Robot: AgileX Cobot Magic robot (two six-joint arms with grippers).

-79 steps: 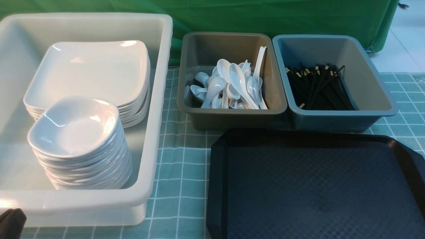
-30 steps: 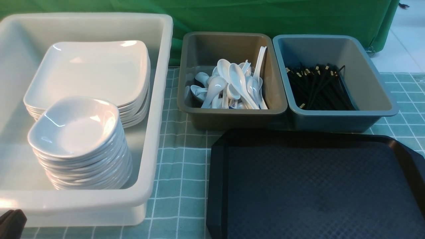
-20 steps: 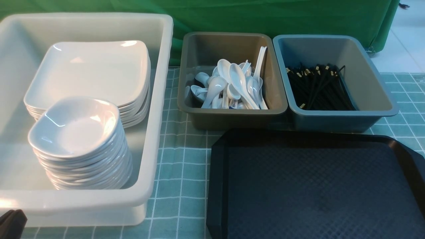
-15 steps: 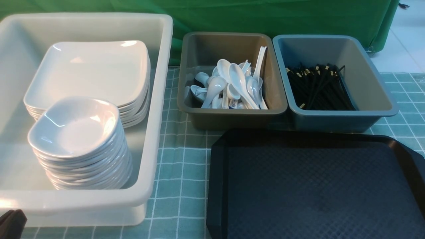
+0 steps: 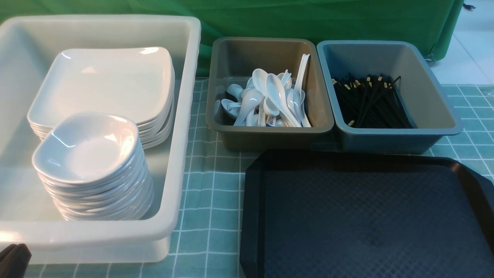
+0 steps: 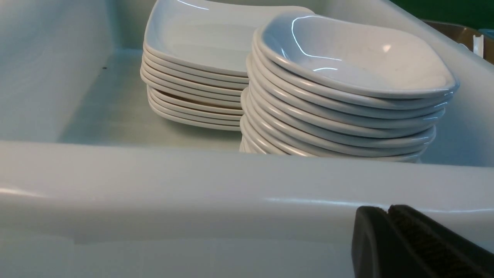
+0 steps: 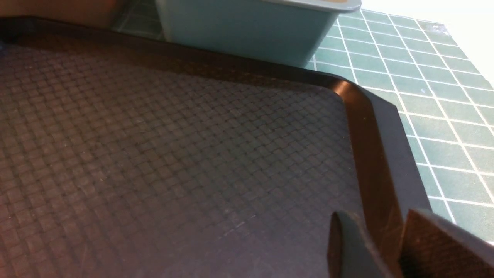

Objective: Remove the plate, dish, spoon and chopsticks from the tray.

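Left gripper [image 6: 388, 210] shut, empty, lower left of front view; right gripper [image 7: 380, 224] part open, empty — tray [image 5: 251, 216] looks cleared, task seemingly done, next move probably just parking.

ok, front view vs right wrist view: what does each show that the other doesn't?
Front view only: the large white plastic tub holding a stack of glossy white square plates and a stack of small deep white dishes, the brown tub of white soup spoons, and the black chopsticks inside the grey-blue tub.
Right wrist view only: the right hand, its two fingers apart, over the tray's rim.
Both: the black diamond-textured plastic tray, bare where visible, the grey-blue tub and the green checked cloth.
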